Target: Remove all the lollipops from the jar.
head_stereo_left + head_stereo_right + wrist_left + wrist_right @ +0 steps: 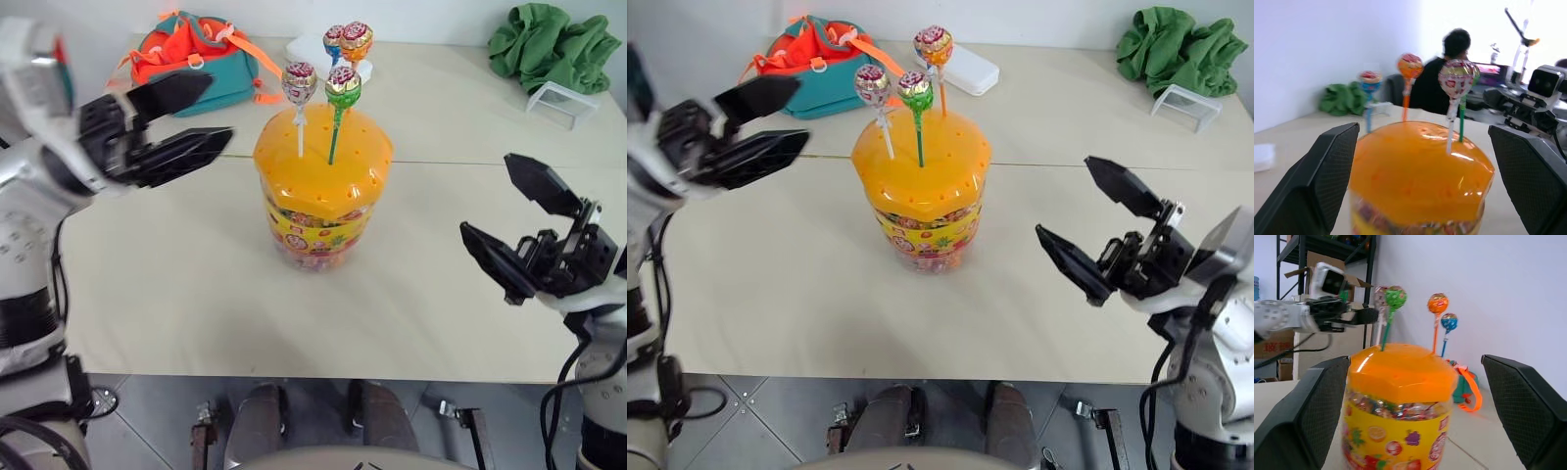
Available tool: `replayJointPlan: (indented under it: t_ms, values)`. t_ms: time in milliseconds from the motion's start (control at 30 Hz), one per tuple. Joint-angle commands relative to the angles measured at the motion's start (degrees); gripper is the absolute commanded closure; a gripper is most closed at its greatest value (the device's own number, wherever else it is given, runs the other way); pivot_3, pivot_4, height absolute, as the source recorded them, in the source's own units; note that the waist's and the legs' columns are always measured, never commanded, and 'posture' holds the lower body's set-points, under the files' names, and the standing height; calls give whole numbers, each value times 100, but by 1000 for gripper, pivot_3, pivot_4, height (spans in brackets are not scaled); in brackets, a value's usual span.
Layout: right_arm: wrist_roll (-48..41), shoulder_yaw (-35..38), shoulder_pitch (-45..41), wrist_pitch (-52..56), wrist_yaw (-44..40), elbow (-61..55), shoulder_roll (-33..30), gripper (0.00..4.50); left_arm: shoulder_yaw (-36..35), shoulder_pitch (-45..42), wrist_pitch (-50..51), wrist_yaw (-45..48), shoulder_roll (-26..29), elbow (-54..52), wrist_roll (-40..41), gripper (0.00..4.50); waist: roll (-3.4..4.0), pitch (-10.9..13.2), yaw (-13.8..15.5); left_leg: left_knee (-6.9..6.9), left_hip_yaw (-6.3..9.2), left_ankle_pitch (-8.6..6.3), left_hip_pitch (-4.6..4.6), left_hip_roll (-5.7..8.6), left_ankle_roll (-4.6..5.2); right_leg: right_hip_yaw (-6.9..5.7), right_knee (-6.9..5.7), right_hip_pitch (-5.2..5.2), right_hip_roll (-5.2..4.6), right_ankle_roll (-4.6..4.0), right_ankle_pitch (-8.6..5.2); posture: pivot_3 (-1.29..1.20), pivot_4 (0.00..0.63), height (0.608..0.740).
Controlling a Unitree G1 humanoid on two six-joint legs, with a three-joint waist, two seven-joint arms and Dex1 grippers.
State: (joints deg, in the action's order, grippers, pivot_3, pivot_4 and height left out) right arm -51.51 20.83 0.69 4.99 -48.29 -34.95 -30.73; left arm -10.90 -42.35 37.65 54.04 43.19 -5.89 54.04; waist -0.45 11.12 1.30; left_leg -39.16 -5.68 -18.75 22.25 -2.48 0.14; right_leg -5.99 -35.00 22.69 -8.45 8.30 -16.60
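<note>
Table (176, 294), pale, carried the jar (318, 211) near its middle, upright, orange lid on. A bag (201, 59), a white box (965, 70) and a green cloth (558, 44) lay toward the far edge, well apart from the jar.

Progress: nothing removed. All four lollipops stood stuck in the lid's holes: white stick (299, 83), green stick (342, 90), orange stick (356, 41), blue stick (334, 41). Whole job left, by my reckoning.

Left claw (191, 122) hung beside the lollipops at their height, fingers spread wide, empty, touching nothing. Right claw (514, 220) sat lower, on the jar's other side, equally wide apart and empty.
</note>
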Motion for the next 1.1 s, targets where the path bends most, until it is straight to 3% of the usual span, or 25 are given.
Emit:
replayJointPlan:
  t_ms: [33,100,200,667,867,1000,1100]
  values:
    - [40,102,-30,-92,139,-209,3,15,359,-461,70,96,-164,177,-304,0,0,0,-9,0,-1,0,0,-1,0,0,2,1,2,0,0,0,150,740]
    - [70,96,-31,-110,163,-215,0,15,500,-651,96,239,-289,286,-393,0,0,0,-4,0,-1,1,0,-3,0,0,0,2,4,0,0,0,150,740]
    - [129,96,-26,-146,203,-236,13,0,448,-863,180,209,-528,411,-322,548,0,0,5,-1,-1,1,1,-3,0,2,2,2,4,0,0,0,150,740]
    - [236,87,-39,-238,268,-227,-32,0,246,-866,326,366,-872,497,-300,4450,-1,0,16,-6,2,1,2,-3,0,2,1,1,4,0,0,0,150,740]
    - [214,-285,-541,-169,-260,20,-170,0,-1335,-924,654,-717,-1089,1206,816,4482,-1,1,-46,-11,3,1,0,-9,1,2,-5,1,5,0,0,0,150,740]
    - [225,-551,-880,-108,-1097,348,-506,0,-1819,-136,819,-838,-329,1359,524,4482,-1,1,-125,-1,5,1,-3,-10,1,0,-5,2,6,0,0,0,150,740]
    - [152,-752,-1123,173,-2012,756,-1036,0,-1804,1420,1010,-552,641,1210,-196,4482,1,1,-212,8,-6,-3,-11,-10,5,5,-3,6,5,0,0,0,150,740]
